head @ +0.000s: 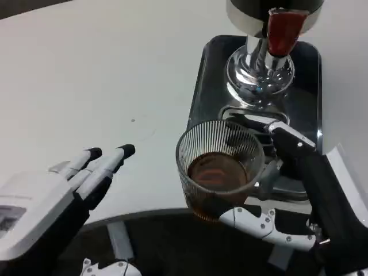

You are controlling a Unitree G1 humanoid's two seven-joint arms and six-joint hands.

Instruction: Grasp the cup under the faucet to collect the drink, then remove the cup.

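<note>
A ribbed clear glass cup (219, 168) holding brown drink is held in the air above the table's front edge, in front of the dispenser's steel tray (202, 80). My right hand (287, 190) grips the cup, one finger curled under its front and another against its far right side. The faucet with its red lever (284, 29) stands above the tray at the top right, well behind the cup. My left hand (69, 184) lies to the left of the cup, fingers stretched forward and apart from it, holding nothing.
The dispenser's chrome base (260, 72) stands on the dark tray with a slotted drip grille (253, 123) behind the cup. White tabletop (103, 75) spreads out to the left. The table's front edge (144, 215) runs just below the cup.
</note>
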